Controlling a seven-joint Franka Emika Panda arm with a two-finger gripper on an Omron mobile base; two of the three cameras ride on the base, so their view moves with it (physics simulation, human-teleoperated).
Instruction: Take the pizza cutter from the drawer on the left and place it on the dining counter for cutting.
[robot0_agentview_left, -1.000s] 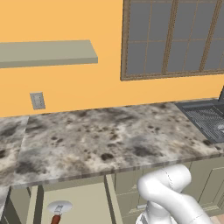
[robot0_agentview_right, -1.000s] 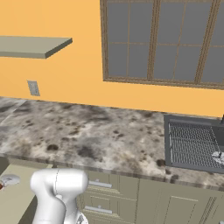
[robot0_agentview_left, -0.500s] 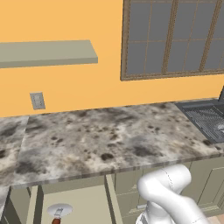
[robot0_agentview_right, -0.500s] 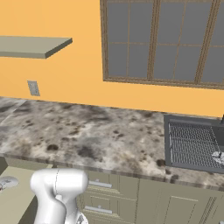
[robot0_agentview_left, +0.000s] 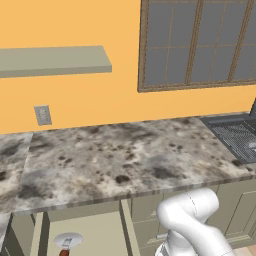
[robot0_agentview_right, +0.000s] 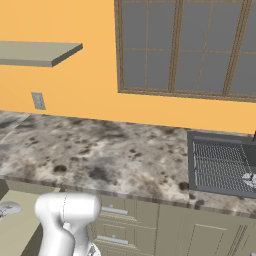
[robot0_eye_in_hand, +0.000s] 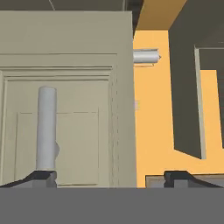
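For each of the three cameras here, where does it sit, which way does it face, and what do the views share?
Left base view: behind the arm, looking down at the wall counter, open drawer and pizza cutter; white arm lower right.
Right base view: other side, same counter, cutter far left; arm lower left.
Hand view: along the open gripper at the drawer front's bar handle.

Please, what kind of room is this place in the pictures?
Most likely a home kitchen. A long marble counter runs under a window, with sage-green cabinet drawers below it and a sink set into the stone at the right. An open drawer holds a pizza cutter.
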